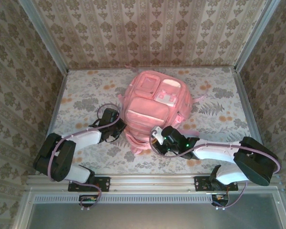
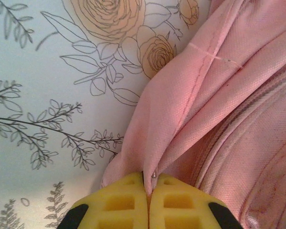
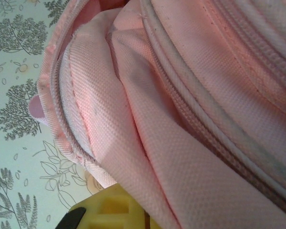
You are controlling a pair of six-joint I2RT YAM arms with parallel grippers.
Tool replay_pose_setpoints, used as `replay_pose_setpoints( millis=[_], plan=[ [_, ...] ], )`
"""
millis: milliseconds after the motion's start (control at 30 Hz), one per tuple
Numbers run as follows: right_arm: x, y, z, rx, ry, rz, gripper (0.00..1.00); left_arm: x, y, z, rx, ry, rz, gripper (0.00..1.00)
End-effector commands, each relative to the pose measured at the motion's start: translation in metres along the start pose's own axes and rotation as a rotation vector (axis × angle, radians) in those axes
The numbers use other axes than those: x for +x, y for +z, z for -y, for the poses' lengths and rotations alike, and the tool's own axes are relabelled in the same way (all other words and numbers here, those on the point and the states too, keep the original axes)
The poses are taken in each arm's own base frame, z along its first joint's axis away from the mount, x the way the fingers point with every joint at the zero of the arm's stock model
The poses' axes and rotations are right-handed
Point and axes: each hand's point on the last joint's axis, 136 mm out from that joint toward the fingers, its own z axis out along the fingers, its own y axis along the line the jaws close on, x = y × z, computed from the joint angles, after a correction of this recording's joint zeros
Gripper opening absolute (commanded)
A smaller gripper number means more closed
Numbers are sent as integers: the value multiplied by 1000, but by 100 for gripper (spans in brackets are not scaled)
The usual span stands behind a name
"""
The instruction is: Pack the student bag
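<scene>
Yellow pads [image 2: 119, 204] of the left gripper [image 2: 148, 188]: pressed fully together, with a thin fold of pink fabric from the student bag [image 1: 155, 107] pinched in the seam between them.

Right gripper [image 3: 133, 215]: also closed. Pink cloth from the same bag runs down over its yellow pad and into the gap, so it too has hold of a fold.

Student bag: lies flat at the middle of the table, zipped front pockets facing up.

From above, the left gripper sits at the bag's near-left edge and the right gripper at its near edge, both touching fabric.

Floral table cover [image 1: 86, 95] lies under the bag and spreads out to either side. Patterned walls [image 1: 148, 33] close in the table on three sides.
</scene>
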Motion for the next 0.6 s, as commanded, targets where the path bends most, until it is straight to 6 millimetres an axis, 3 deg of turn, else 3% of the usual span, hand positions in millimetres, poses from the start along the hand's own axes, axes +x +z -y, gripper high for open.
replay_pose_setpoints(
  millis=[0,100,133,233,333,400,567],
  plan=[
    [-35,-4,-19,-65,-6,95,0,11,-12,12,32,42,-37,17],
    [-38,-7,-21,-72,-5,91,0,6,-33,10,-15,155,-33,42],
    [-37,-7,-21,-76,0,88,0,3,-42,11,-30,196,-27,45],
    [-34,-5,-27,-110,14,73,2,3,-72,10,-49,331,-3,46],
    [-28,-4,-38,-162,19,71,15,13,-95,8,-13,406,-7,47],
    [-24,-3,-48,-208,19,62,25,25,-104,5,23,449,-32,49],
    [-29,6,-86,-332,2,49,37,45,-115,-8,47,509,-102,52]
  ],
)
